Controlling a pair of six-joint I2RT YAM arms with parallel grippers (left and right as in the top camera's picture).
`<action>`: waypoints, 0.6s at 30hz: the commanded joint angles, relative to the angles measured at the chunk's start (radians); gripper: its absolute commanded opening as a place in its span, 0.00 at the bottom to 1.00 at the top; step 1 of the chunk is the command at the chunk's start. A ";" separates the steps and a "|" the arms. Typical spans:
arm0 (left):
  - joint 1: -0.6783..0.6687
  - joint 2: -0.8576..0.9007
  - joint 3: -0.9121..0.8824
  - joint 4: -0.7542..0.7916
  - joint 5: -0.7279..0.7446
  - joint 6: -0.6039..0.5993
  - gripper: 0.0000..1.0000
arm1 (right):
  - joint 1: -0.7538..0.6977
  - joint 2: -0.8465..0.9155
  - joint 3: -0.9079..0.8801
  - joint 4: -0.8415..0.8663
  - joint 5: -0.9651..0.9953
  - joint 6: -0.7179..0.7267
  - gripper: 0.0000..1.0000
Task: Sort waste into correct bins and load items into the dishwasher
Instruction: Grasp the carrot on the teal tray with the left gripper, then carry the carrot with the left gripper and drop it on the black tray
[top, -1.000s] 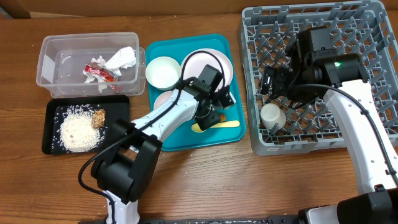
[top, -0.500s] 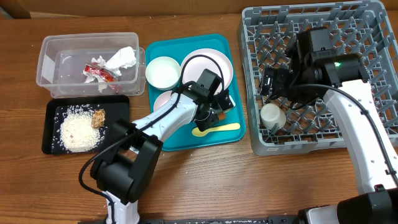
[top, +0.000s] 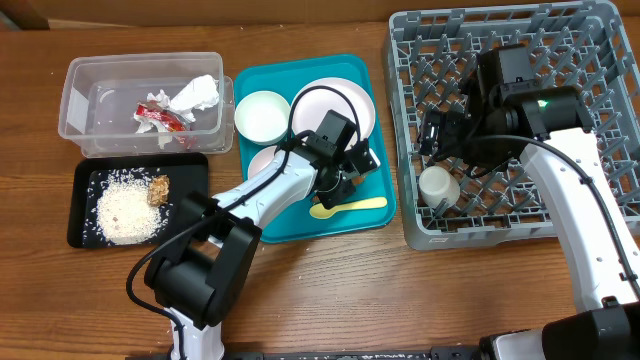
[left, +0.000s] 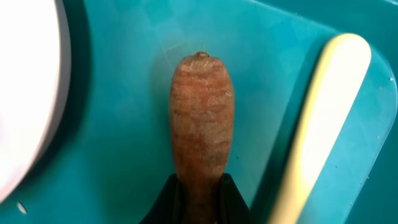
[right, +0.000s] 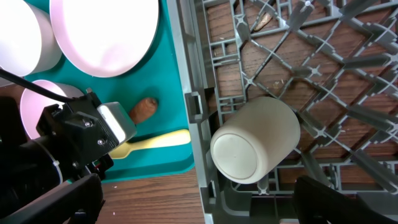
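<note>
Biggest thing here is the square grey plastic dish rack (top: 500, 236) on the right, all upright pegs and lattice sides. The right arm bends in over it from the near edge, and the right gripper (top: 436, 132) hangs above the pegs with its jaws spread wide and nothing in them.

The left arm reaches up from the front edge and angles down into the teal plastic serving tray (top: 350, 222). The left gripper (left: 199, 199) is pinched tight on the tapered end of a short orange-brown carrot stick (left: 201, 118).

Left of that tray sits the clear plastic rectangular tub (top: 75, 100), holding a crumpled red-and-white wrapper (top: 160, 115) and a wad of white crumpled paper (top: 195, 95). Just below it, the shallow black rectangular tray (top: 80, 230) has a pile of white rice grains (top: 125, 210) with a brown food lump (top: 158, 188) at its edge.

On the teal tray there's a smooth round white-pinkish plate (top: 350, 100), a round white bowl (top: 262, 115) beside it, and a smaller white bowl (top: 262, 162) partly under the arm. A small white cup (top: 438, 186) stands upside down, tilted, in the rack's near-left corner. A pale yellow plastic spoon (top: 350, 206) lies along the teal tray's front.

The carrot is matte and faintly ridged with a rounded tip, between a white rim and the spoon handle. Can't tell if it's lifted off the tray.
</note>
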 joint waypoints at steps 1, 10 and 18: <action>-0.006 -0.034 0.086 -0.053 0.008 -0.044 0.04 | 0.001 -0.011 -0.006 -0.001 0.003 -0.004 1.00; 0.000 -0.040 0.431 -0.425 -0.025 -0.196 0.04 | 0.001 -0.011 -0.006 -0.002 0.002 -0.004 1.00; 0.043 -0.042 0.752 -0.761 -0.154 -0.394 0.04 | 0.001 -0.011 -0.006 -0.002 0.002 -0.004 1.00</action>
